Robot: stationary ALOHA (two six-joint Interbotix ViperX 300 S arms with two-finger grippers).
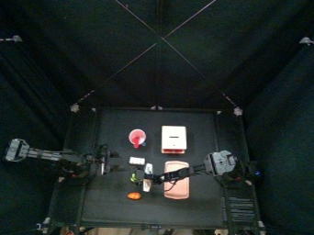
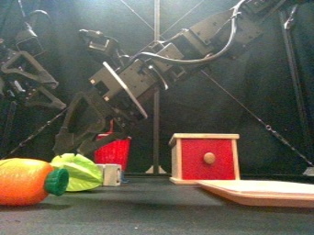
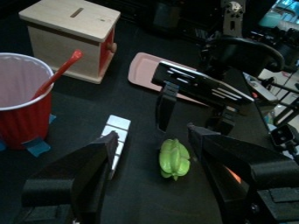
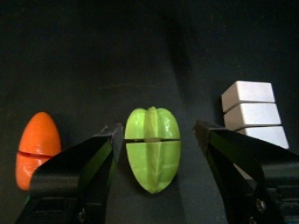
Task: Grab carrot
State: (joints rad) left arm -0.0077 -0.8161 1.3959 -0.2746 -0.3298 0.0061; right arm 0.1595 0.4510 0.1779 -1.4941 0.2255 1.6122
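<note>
1. Top view — you see the right gripper (image 1: 152,176) reaching across to the lower middle of the frame; the carrot (image 1: 132,195) lies just below and left of it, beside the pale pink tray (image 1: 179,186).
2. Front view — the carrot (image 2: 25,181) sits at the lower left, in front of the yellow-green piece (image 2: 77,171); the red box (image 2: 205,158) stands at centre right.
3. Left wrist view — the left gripper (image 3: 158,179) is released, its jaws spread wide; the red cup (image 3: 24,96) stands at the left edge.
4. Right wrist view — your right gripper (image 4: 156,171) is released, straddling the yellow-green piece (image 4: 153,149); the carrot (image 4: 38,147) lies at the lower left, outside the jaws.
</note>
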